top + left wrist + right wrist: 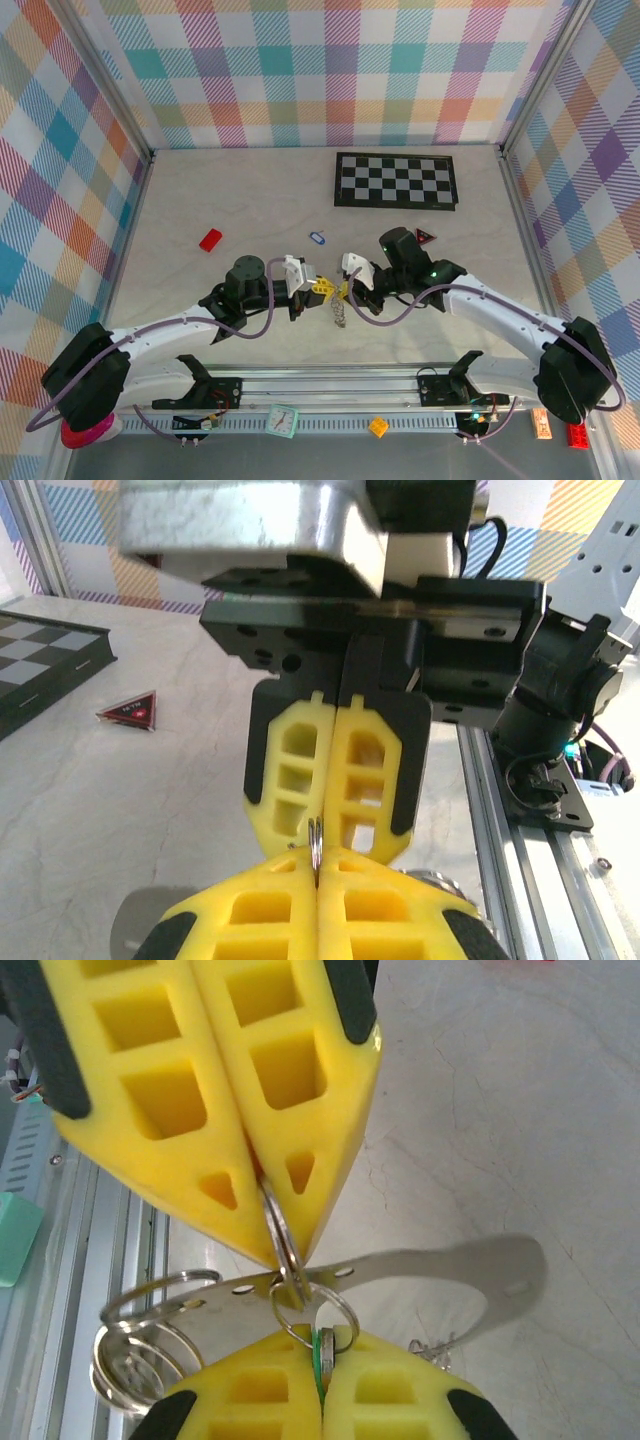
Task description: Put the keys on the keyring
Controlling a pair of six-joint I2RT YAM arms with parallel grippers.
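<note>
Keyring (338,314) tight in the left tool (316,865), green key (323,1355) likewise tight in the right tool (344,291).

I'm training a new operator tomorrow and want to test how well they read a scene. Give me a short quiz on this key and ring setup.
1. True or false: the blue key lies loose on the table, beyond both pincers.
2. What does the right pincer clamp? A nothing; B the green key; C the blue key.
3. Is the left pincer open or shut, and on what?
Key: 1 true. 2 B. 3 shut, on a thin metal ring of the keyring.
</note>
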